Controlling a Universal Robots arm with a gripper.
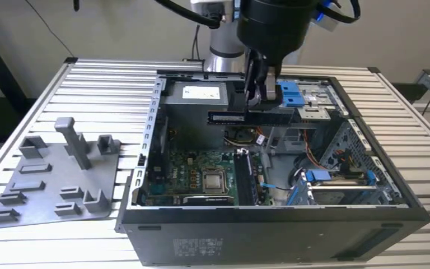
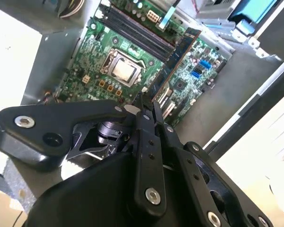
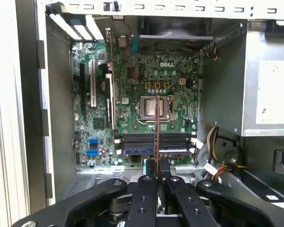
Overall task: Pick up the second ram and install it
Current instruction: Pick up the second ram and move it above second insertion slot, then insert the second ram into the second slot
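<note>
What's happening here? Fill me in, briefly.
The robot arm's claw is shut on the second ram, holding it in the air over the open computer case. In the first wrist view the stick hangs above the motherboard, crosswise to its memory slots and not yet seated. The grey holder tray lies on the table at the exterior view's left.

A table (image 1: 73,89) of pale metal slats, laid parallel to one another, was seen in the exterior view. Two things were set directly on it. An open computer case (image 1: 275,235), dark-walled and laid on its side with the inside turned upward, was placed toward the exterior view's right, and much of the top was taken up by it. A grey plastic holder tray (image 1: 54,176) with upright posts was laid flat on the slats at the exterior view's left, just beside the case; whether the two touched could not be told.
</note>
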